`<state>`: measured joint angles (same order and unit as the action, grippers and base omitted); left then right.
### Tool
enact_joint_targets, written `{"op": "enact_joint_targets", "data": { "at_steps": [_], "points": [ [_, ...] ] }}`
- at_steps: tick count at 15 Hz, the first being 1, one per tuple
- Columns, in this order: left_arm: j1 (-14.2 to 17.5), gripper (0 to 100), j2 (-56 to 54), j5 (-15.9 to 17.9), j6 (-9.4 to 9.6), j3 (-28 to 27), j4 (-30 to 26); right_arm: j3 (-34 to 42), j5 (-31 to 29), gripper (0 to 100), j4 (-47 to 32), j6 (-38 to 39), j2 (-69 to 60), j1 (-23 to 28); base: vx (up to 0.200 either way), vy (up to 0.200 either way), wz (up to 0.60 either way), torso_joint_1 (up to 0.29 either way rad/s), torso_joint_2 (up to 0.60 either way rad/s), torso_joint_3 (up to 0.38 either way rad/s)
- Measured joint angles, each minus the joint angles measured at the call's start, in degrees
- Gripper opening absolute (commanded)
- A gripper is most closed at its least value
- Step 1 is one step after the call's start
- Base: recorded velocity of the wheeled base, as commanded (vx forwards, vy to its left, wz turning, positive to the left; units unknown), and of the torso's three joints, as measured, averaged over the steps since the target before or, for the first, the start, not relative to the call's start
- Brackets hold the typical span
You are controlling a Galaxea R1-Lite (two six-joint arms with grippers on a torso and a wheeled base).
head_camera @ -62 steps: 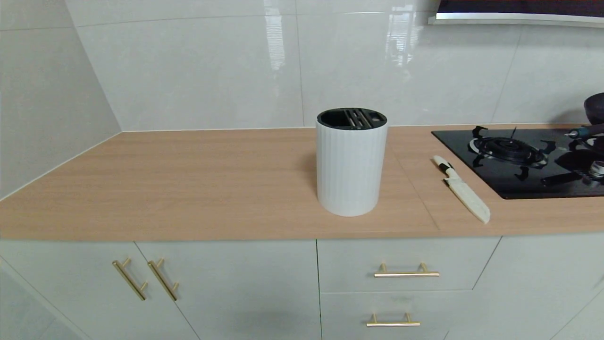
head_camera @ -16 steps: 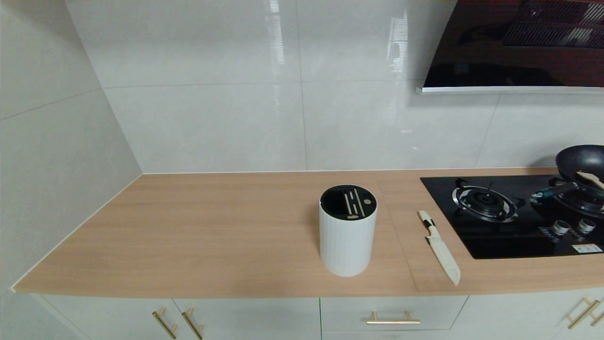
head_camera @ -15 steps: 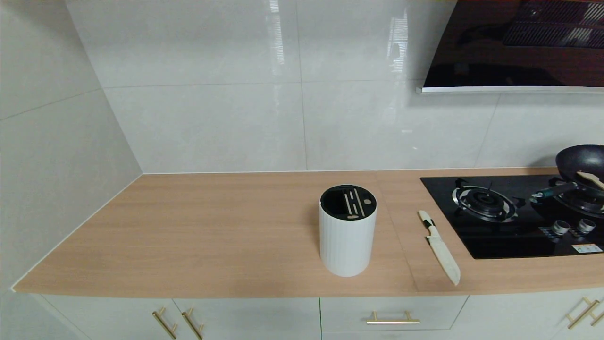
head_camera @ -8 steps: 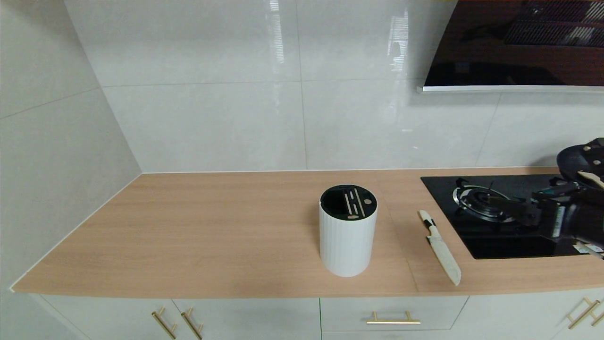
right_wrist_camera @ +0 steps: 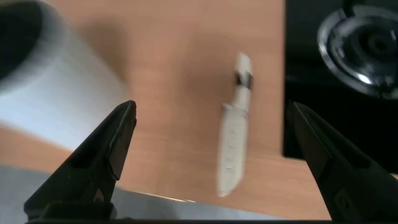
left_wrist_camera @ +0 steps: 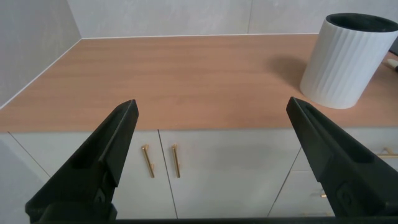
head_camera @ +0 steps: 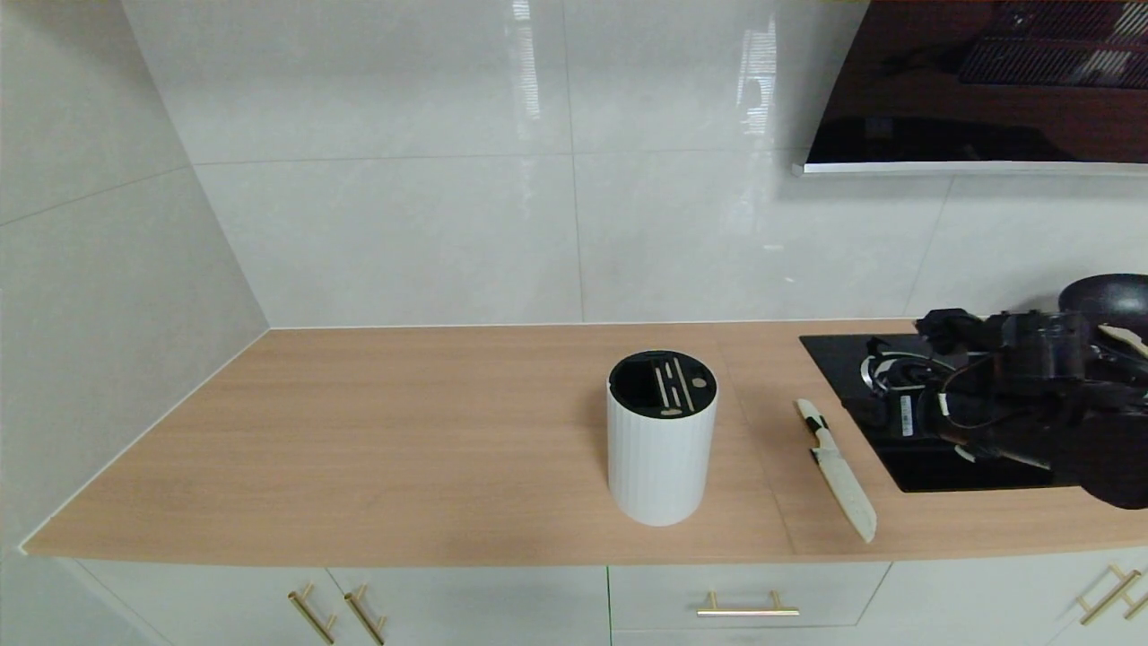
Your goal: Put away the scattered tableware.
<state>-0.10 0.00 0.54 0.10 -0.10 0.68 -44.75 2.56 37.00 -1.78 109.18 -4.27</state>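
Knife (head_camera: 834, 471) lying on the counter (head_camera: 404, 431) between holder (head_camera: 662, 437) and hob (head_camera: 906, 471).
Right gripper (right_wrist_camera: 210, 112) moves above the hob, fingers spread; left gripper (left_wrist_camera: 211, 106), also spread, faces the counter's front.

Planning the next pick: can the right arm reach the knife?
Probably yes: the knife lies bare on the counter, and the open right end effector faces it from over the hob, nothing between.
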Motion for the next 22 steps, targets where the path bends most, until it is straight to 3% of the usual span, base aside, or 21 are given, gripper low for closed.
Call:
{"op": "enact_joint_targets", "data": {
  "at_steps": [8,22],
  "points": [
    [0.0,100,0.0,0.0,-0.02,0.0,0.0,-7.4,-0.38,100,4.82,-0.78,21.69,0.16,0.0,0.0,0.0,0.0,0.0,0.0],
    [0.02,100,0.0,0.0,-0.07,0.0,0.0,-17.98,1.73,100,7.25,-0.18,34.56,2.51,0.0,0.0,0.0,0.0,0.0,0.0]
  ]
}}
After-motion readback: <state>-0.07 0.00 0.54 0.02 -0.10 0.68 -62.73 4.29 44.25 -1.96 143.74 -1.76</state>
